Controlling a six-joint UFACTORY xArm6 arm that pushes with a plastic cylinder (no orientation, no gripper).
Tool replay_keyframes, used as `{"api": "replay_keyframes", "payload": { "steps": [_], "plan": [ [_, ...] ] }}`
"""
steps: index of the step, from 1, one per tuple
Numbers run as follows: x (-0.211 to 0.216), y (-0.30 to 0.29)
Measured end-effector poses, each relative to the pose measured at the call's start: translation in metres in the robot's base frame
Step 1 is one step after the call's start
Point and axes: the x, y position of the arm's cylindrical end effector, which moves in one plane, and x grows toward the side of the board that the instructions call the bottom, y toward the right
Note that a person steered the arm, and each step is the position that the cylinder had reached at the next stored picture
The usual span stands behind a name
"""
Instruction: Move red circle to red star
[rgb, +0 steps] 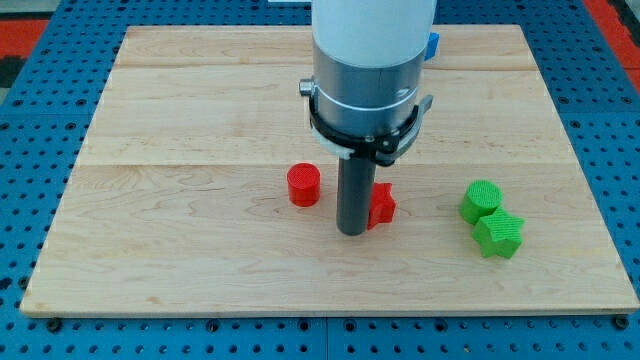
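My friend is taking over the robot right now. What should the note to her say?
No gripper here, just a rod. My tip rests on the wooden board, between the two red blocks.
The red circle sits just to the tip's left in the view, with a small gap between them.
The red star is right beside the rod on its right, partly hidden behind it.
Done: the circle is near the star, but they do not touch.
Left: get around to the circle's left side and push it rightward to the star.
Two green blocks and a blue block are off to the side.
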Motion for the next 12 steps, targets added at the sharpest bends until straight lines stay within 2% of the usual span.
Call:
{"api": "replay_keyframes", "payload": {
  "steps": [1, 2, 3, 4, 5, 6, 7, 8, 9, 10, 11, 12],
  "plan": [
    [0.007, -0.049],
    [-0.011, -0.019],
    [-0.028, -0.018],
    [-0.029, 0.043],
    [-0.020, 0.020],
    [0.040, -0.035],
    [-0.014, -0.150],
    [-0.069, -0.131],
    [-0.070, -0.043],
    [-0.059, -0.022],
    [-0.056, -0.056],
    [-0.038, 0.032]
  ]
}}
